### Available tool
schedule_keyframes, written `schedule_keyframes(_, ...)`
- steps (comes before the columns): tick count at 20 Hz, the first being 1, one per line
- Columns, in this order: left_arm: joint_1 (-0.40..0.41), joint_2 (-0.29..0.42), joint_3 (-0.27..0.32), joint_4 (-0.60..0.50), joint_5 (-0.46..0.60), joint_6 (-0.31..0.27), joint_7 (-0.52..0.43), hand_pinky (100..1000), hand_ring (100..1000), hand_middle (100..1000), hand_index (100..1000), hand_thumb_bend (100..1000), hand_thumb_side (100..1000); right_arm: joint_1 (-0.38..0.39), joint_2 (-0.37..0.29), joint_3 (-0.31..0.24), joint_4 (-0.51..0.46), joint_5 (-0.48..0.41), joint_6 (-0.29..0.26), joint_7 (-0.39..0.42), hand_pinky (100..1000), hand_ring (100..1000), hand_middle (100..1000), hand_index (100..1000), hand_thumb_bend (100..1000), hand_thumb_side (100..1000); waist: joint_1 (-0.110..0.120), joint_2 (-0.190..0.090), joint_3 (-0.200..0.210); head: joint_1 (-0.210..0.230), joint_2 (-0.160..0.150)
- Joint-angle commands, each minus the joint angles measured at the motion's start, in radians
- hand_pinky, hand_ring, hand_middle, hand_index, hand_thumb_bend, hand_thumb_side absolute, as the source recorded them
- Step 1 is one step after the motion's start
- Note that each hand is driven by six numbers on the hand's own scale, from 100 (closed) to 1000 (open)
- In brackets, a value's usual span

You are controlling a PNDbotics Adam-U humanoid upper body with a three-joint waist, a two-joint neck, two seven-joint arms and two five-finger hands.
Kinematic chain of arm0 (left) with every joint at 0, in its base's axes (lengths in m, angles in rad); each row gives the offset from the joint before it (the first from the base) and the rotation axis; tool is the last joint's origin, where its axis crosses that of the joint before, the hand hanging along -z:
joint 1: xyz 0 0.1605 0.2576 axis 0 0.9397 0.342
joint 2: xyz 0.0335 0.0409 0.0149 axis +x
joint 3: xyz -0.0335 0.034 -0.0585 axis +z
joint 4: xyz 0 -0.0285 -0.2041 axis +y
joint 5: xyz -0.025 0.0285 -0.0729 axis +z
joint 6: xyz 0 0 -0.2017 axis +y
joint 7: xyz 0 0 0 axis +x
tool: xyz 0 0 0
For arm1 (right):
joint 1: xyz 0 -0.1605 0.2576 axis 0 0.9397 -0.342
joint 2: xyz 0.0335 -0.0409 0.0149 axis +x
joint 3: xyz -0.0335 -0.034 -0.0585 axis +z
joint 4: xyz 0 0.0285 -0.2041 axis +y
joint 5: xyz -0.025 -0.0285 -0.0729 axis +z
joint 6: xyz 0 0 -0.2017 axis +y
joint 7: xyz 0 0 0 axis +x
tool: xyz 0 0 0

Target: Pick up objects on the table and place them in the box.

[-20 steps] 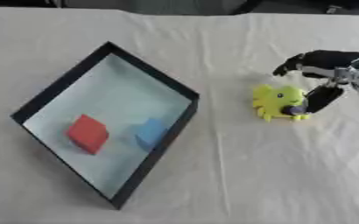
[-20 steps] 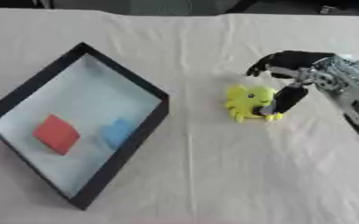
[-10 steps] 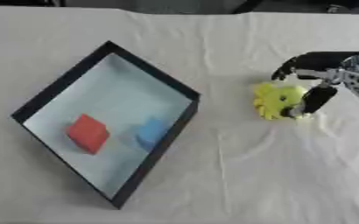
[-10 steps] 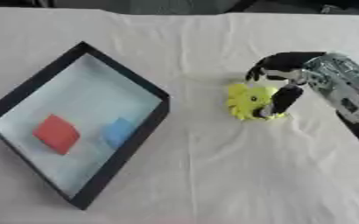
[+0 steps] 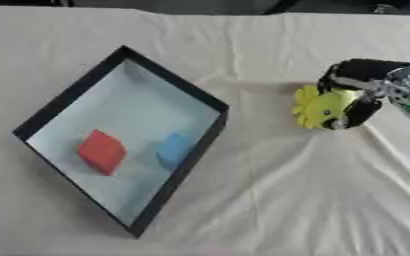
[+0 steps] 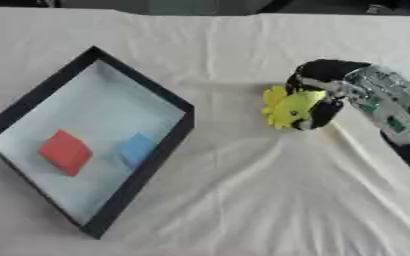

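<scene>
Right hand is clasping a yellow toy beside the box, at about 3 o'clock on the table.

The black-rimmed box [image 5: 77,90] is lying tilted at 9 o'clock with a red block [image 5: 101,151] and, just to its right, a blue block [image 5: 174,149] whose outline is blurring into the pale floor. On the white cloth [image 6: 243,200] at 3 o'clock, the yellow toy [image 6: 287,107] is showing as a lobed shape with a dark round eye; its far side is being covered by the right hand [image 6: 324,90], whose dark fingers are curling over the top of the toy while the thumb is pressing from below. Whether the toy is resting on the cloth or hanging just above it cannot be told. The silver forearm is running off the right edge. The left hand is out of sight.
</scene>
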Motion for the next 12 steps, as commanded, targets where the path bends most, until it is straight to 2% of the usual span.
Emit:
schedule_keyframes(1, -0.005, 0.012, 0.008, -0.014, -0.003, -0.001, -0.002, 824, 585, 800, 777, 404, 665, -0.001, -0.045, -0.014, -0.042, -0.050, 0.020, -0.004, 827, 691, 480, 646, 421, 239, 0.003, -0.013, 0.000, 0.003, -0.001)
schedule_keyframes(4, -0.006, 0.015, 0.009, -0.014, -0.003, -0.001, -0.001, 824, 586, 800, 777, 404, 665, 0.018, -0.068, -0.035, -0.100, -0.100, 0.036, 0.009, 824, 687, 482, 651, 425, 253, 0.001, -0.015, -0.002, 0.004, -0.001)
schedule_keyframes(12, -0.004, 0.020, 0.011, -0.015, -0.004, -0.001, 0.003, 824, 586, 800, 776, 405, 664, 0.040, -0.128, -0.137, -0.266, -0.203, 0.084, 0.007, 823, 663, 459, 631, 430, 244, -0.004, -0.026, -0.009, 0.011, -0.001)
